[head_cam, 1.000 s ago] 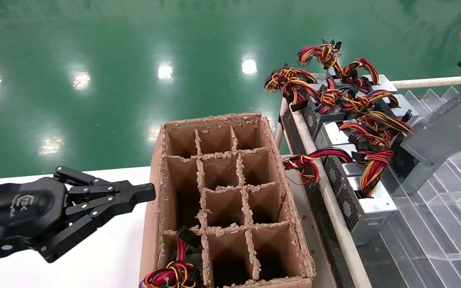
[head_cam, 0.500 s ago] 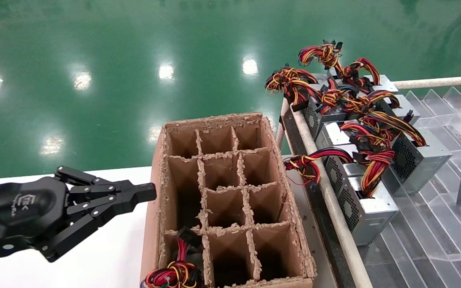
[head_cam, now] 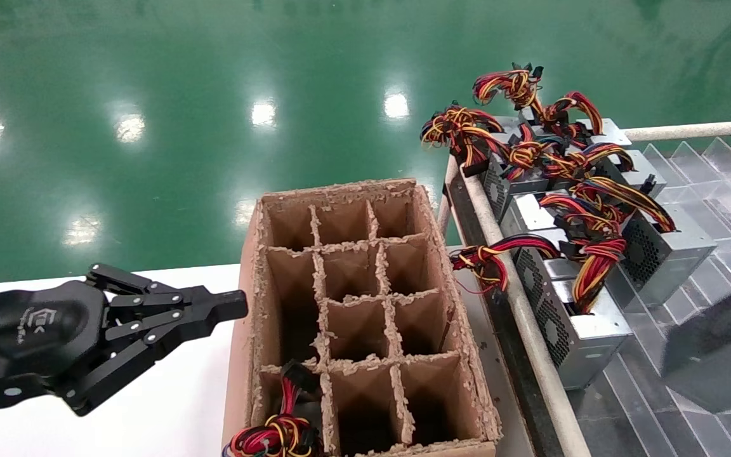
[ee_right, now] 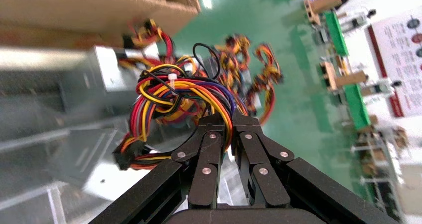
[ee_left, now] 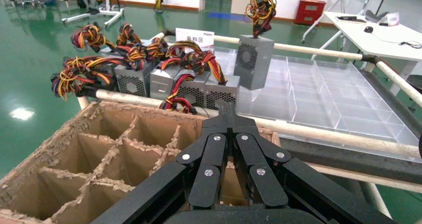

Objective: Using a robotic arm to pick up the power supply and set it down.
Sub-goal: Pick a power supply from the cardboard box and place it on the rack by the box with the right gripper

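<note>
A: Your power supply [head_cam: 717,352] has swung lower over the clear tray [head_cam: 648,406] since a second ago.

B: Yep, your right gripper [ee_right: 228,127] is clamped on its wires [ee_right: 184,97], so set-down looks close. Left gripper [head_cam: 229,309] is parked, jaws closed.

Bright, even overhead light is seen throughout; round white glare spots are reflected on the glossy green floor [head_cam: 213,95], strung from nine o'clock to one o'clock in the head view; heavy motion blur smears the power supply [head_cam: 717,346] at four o'clock; in the right wrist view the background is streaked, while the wire bundle [ee_right: 181,99] stays sharp; the cardboard box [head_cam: 359,317] cells are deeply shadowed.
</note>
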Action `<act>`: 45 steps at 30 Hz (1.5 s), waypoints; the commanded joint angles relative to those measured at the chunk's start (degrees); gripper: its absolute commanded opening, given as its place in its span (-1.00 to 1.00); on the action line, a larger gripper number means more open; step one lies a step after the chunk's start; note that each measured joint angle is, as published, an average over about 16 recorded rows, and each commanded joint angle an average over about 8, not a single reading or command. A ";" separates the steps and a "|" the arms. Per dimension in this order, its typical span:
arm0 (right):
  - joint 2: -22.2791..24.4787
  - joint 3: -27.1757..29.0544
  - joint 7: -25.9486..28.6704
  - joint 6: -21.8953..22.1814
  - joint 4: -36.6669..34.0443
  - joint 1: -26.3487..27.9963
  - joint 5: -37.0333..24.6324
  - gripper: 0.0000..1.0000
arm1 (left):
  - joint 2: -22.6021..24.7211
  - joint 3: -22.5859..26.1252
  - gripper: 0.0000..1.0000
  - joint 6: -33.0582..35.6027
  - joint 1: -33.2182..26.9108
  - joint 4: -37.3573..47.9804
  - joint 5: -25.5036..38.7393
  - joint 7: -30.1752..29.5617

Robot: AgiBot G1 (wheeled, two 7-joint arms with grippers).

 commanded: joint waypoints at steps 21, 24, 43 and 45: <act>-7.69 -5.50 -0.42 8.51 1.76 4.63 -4.75 -1.00 | 0.00 0.00 -1.00 0.00 0.00 0.00 0.00 0.00; -8.96 -6.14 0.15 7.77 1.66 6.56 -5.79 -1.00 | 0.00 0.00 -1.00 0.00 0.00 0.00 0.00 0.00; -12.42 -11.38 1.03 1.33 -1.10 14.00 -12.05 -1.00 | 0.00 0.00 -1.00 0.00 0.00 0.00 0.00 0.00; -12.64 -11.90 0.97 1.37 -1.23 14.41 -12.47 -1.00 | 0.00 0.00 -1.00 0.00 0.00 0.00 0.00 0.00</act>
